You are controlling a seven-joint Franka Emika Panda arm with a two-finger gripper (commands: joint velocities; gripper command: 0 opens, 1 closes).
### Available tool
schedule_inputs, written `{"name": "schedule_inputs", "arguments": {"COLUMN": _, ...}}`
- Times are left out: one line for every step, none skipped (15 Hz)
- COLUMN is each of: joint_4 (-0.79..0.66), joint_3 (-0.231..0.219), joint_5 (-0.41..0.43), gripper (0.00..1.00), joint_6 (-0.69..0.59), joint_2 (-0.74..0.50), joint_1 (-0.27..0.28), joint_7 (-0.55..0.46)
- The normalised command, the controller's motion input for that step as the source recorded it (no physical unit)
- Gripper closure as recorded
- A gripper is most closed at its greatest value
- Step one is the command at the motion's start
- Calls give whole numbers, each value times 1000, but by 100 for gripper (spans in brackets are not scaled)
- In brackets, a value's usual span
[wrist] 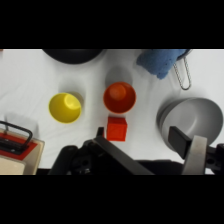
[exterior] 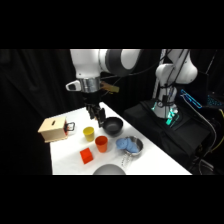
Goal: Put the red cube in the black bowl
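The red cube (exterior: 86, 156) lies on the white table near its front, just in front of the orange cup (exterior: 101, 143). Behind that cup, further back on the table, stands the black bowl (exterior: 112, 126). My gripper (exterior: 97, 118) hangs above the table between the black bowl and a yellow cup (exterior: 89, 133), well back from the cube. In the wrist view the red cube (wrist: 117, 128) sits below the orange cup (wrist: 119, 97), close to my left fingertip (wrist: 100, 133). The gripper (wrist: 139, 136) is open and holds nothing. Only the black bowl's rim (wrist: 74, 54) shows at the top edge.
A wooden box (exterior: 54, 129) with a red and black part stands at the table's left edge. A metal bowl (exterior: 131, 145) with a blue cloth (wrist: 159, 62) sits right of the orange cup. A grey round bowl (wrist: 192, 117) lies at the front edge.
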Motion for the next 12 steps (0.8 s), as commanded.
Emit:
{"name": "schedule_inputs", "arguments": {"joint_4": 551, "joint_3": 58, "joint_5": -10, "gripper": 0, "joint_6": 16, "joint_2": 430, "joint_1": 35, "joint_7": 106}}
{"name": "schedule_inputs", "arguments": {"joint_4": 553, "joint_3": 45, "joint_5": -37, "gripper": 0, "joint_6": 27, "joint_2": 433, "joint_1": 41, "joint_7": 115}}
{"name": "schedule_inputs", "arguments": {"joint_4": 543, "joint_3": 36, "joint_5": -45, "gripper": 0, "joint_6": 31, "joint_2": 427, "joint_1": 37, "joint_7": 101}}
{"name": "schedule_inputs", "arguments": {"joint_4": 522, "joint_3": 20, "joint_5": -68, "gripper": 0, "joint_6": 37, "joint_2": 410, "joint_1": 36, "joint_7": 109}}
{"name": "schedule_inputs", "arguments": {"joint_4": 499, "joint_3": -1, "joint_5": -100, "gripper": 0, "joint_6": 69, "joint_2": 400, "joint_1": 40, "joint_7": 132}}
{"name": "schedule_inputs", "arguments": {"joint_4": 467, "joint_3": -18, "joint_5": -132, "gripper": 0, "joint_6": 96, "joint_2": 382, "joint_1": 45, "joint_7": 144}}
{"name": "schedule_inputs", "arguments": {"joint_4": 444, "joint_3": -38, "joint_5": -158, "gripper": 0, "joint_6": 106, "joint_2": 382, "joint_1": 52, "joint_7": 155}}
{"name": "schedule_inputs", "arguments": {"joint_4": 425, "joint_3": -45, "joint_5": -148, "gripper": 0, "joint_6": 86, "joint_2": 374, "joint_1": 49, "joint_7": 148}}
{"name": "schedule_inputs", "arguments": {"joint_4": 393, "joint_3": -54, "joint_5": -149, "gripper": 0, "joint_6": 95, "joint_2": 360, "joint_1": 55, "joint_7": 150}}
{"name": "schedule_inputs", "arguments": {"joint_4": 372, "joint_3": -47, "joint_5": -125, "gripper": 0, "joint_6": 74, "joint_2": 337, "joint_1": 52, "joint_7": 130}}
{"name": "schedule_inputs", "arguments": {"joint_4": 343, "joint_3": -54, "joint_5": -129, "gripper": 0, "joint_6": 79, "joint_2": 311, "joint_1": 64, "joint_7": 138}}
{"name": "schedule_inputs", "arguments": {"joint_4": 322, "joint_3": -48, "joint_5": -109, "gripper": 0, "joint_6": 66, "joint_2": 289, "joint_1": 63, "joint_7": 123}}
